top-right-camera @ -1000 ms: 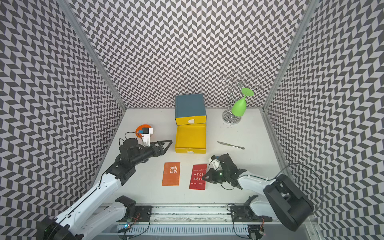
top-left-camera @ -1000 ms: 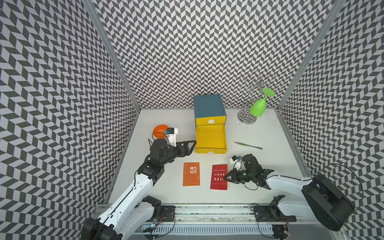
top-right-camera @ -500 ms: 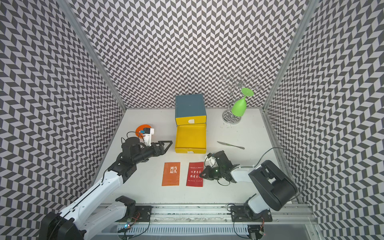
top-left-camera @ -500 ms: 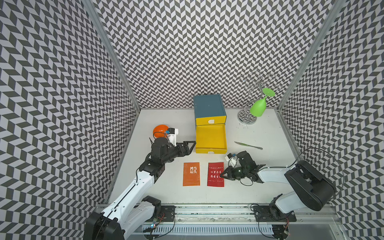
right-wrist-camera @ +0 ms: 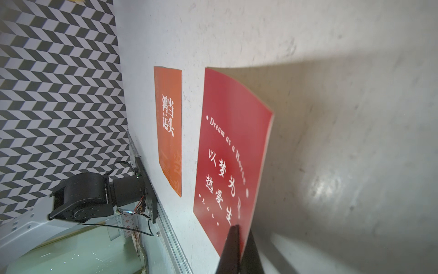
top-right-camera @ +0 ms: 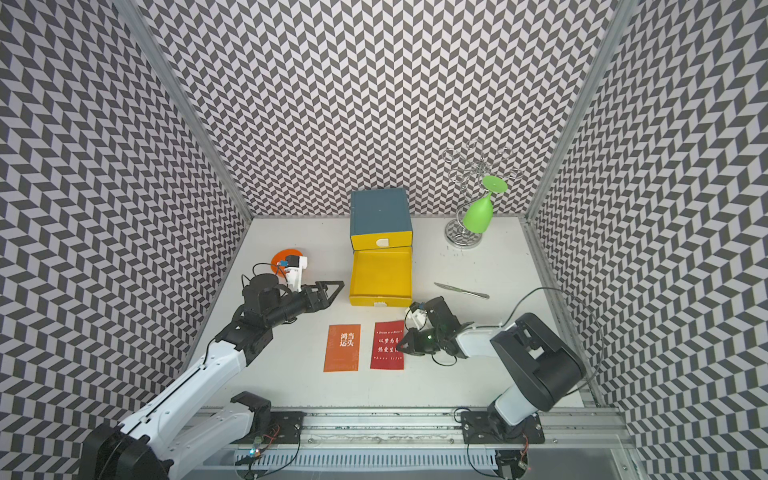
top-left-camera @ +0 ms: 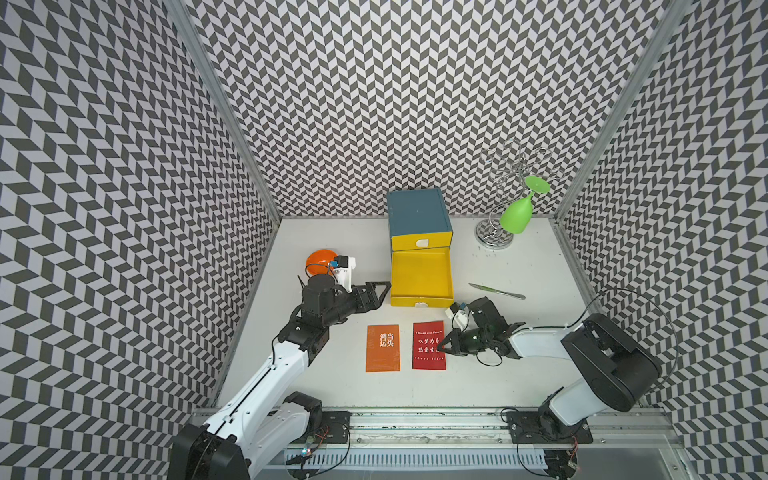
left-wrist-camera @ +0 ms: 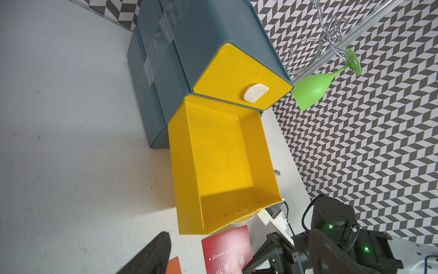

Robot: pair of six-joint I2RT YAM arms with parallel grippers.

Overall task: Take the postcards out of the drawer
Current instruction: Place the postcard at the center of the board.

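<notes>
The red postcard (top-left-camera: pixel 428 340) has slid nearer the orange postcard (top-left-camera: pixel 382 348), its thin, bendy edge pinched by the right gripper (top-left-camera: pixel 443 346), the left gripper (top-left-camera: pixel 383 295) spread.

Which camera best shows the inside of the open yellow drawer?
The left wrist view: the drawer sits mid-frame, its bare floor and walls close and sharp. Both top views show it smaller from above, floor bare too. The right wrist view misses it.
</notes>
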